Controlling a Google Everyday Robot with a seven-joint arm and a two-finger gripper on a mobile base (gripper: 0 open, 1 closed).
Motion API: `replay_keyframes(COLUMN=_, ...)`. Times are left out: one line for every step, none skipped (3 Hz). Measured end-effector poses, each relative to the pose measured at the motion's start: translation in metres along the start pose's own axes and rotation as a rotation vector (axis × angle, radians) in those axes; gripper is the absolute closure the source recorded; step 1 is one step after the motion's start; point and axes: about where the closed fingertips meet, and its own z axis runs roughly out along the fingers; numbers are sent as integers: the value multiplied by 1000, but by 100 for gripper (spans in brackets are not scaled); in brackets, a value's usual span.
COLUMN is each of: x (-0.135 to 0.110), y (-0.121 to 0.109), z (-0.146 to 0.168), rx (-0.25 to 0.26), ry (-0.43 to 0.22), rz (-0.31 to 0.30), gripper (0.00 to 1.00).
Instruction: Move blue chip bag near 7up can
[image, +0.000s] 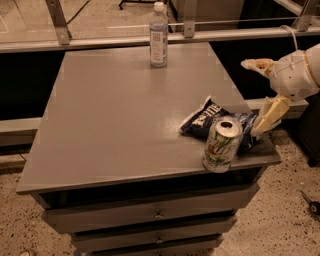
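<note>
Your gripper (251, 98) hung off the right edge of the grey surface (115, 115), at about the middle of its depth and a little above it, with the pale arm reaching in from the right. Its jaws stood wide apart and held nothing: the upper jaw pointed left over open air beside the surface edge, and the lower jaw slanted down and to the left. The tip of that lower jaw came right down at the right end of the blue chip bag (210, 116); you could not tell whether it touched the bag or sat just beside it. The bag lay flat and crumpled near the right front corner of the surface, its white lettering facing up, and no part of it sat between the jaws. The 7up can (221, 145) stood upright just in front of the bag, close to the near edge, with the bag's right part running behind it. A clear plastic bottle (158, 35) stood upright at the far edge, well apart from both. Drawers (150, 215) showed below the surface.
</note>
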Motion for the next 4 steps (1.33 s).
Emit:
replay_keyframes(x=-2, y=-15, z=-13, rx=28, ry=38, rz=2, gripper=0)
replay_keyframes(x=-15, y=-31, z=-50, rx=-2, ry=109, rz=-12, gripper=0)
replay_keyframes(x=-35, y=-36, z=-91, rx=-34, ry=181, rz=-24, gripper=0)
replay_keyframes(x=-40, y=-34, z=-100, rx=-46, ry=188, rz=-31, gripper=0)
